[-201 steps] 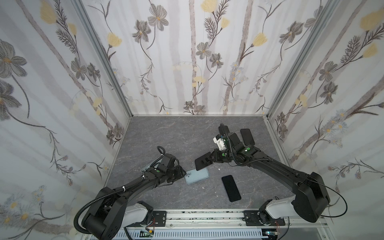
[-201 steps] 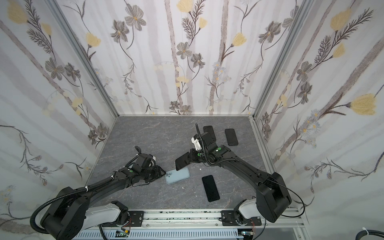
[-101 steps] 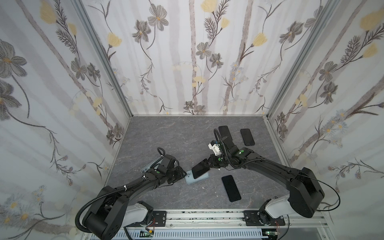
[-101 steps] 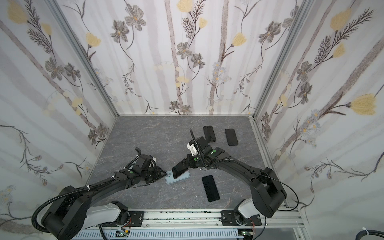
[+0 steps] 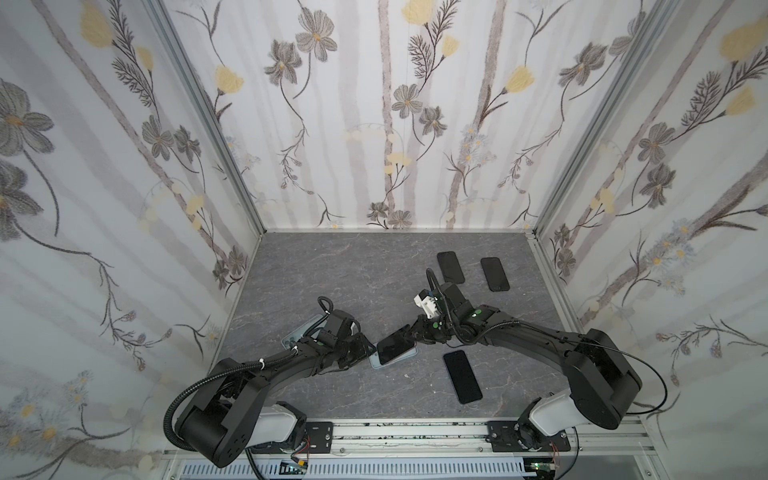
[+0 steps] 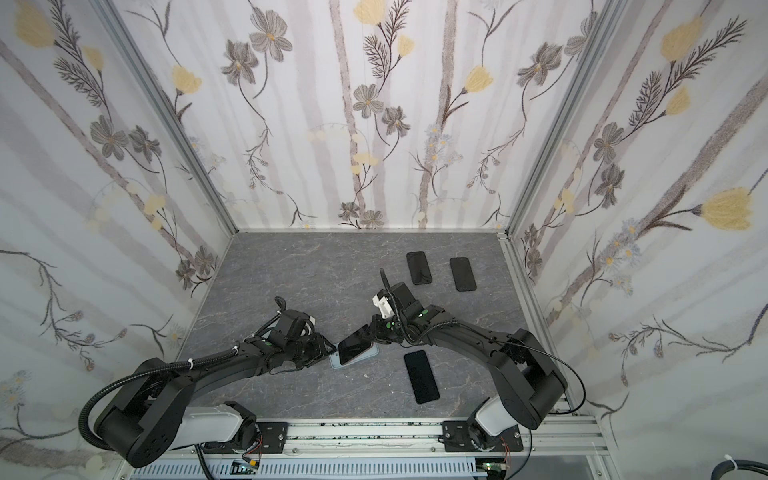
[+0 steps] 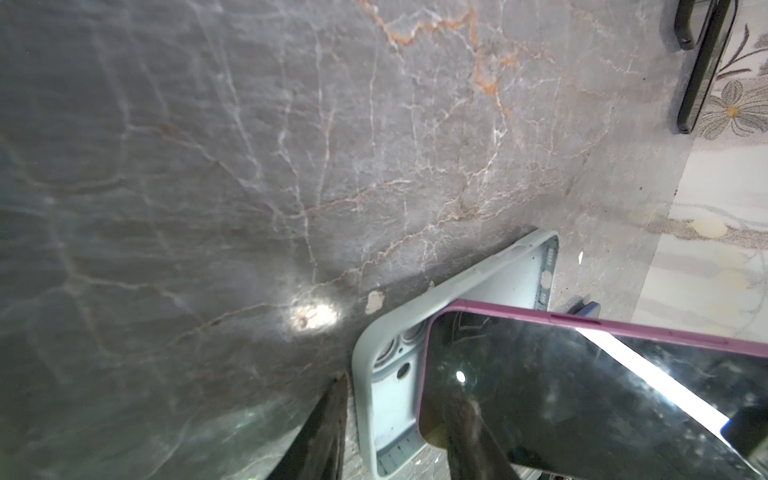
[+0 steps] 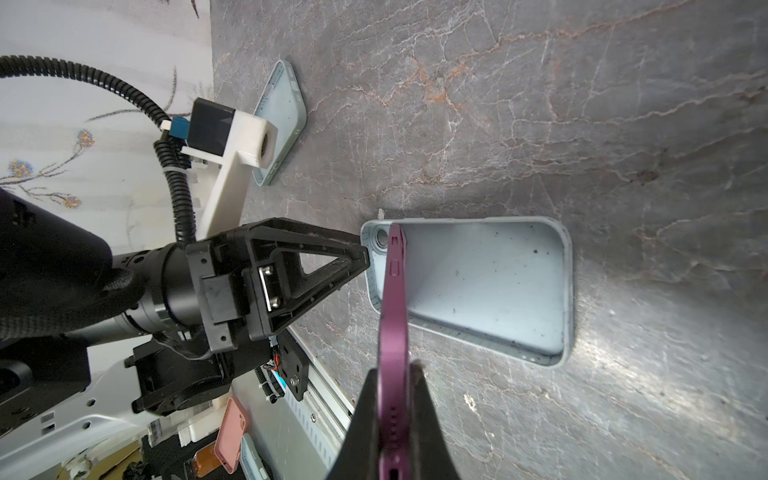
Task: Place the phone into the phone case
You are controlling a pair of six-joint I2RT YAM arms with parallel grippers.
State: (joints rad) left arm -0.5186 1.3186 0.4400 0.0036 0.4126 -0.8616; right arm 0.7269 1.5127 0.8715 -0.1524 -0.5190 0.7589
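- Left wrist view puts the left claw [image 7: 397, 415] at the camera-hole end of the pale blue phone case [image 7: 507, 278]. Its jaws are part-way apart, with one finger [image 7: 328, 428] outside the short end wall and one over the inside. I cannot tell whether they press the case. If they only rest there, a push from the phone could slide the case over the smooth desk [image 7: 249, 166].
- That inner finger looks to sit where the phone's top end must land, so I judge the phone could jam on it.
- The phone [image 7: 582, 395], purple-edged, hangs tilted over the case, with one end down near the camera hole and the rest raised clear. Lowered askew, its edge may ride on the rim rather than drop inside.
- The right claw [image 8: 392, 399] is clamped across the phone's raised end. Its under finger would likely meet the case wall before the phone lies flat, and letting go early risks a bounce out.
- A spare phone [image 5: 462, 376] lies on the desk just right of the case, near the right arm. A wide swing could knock it.
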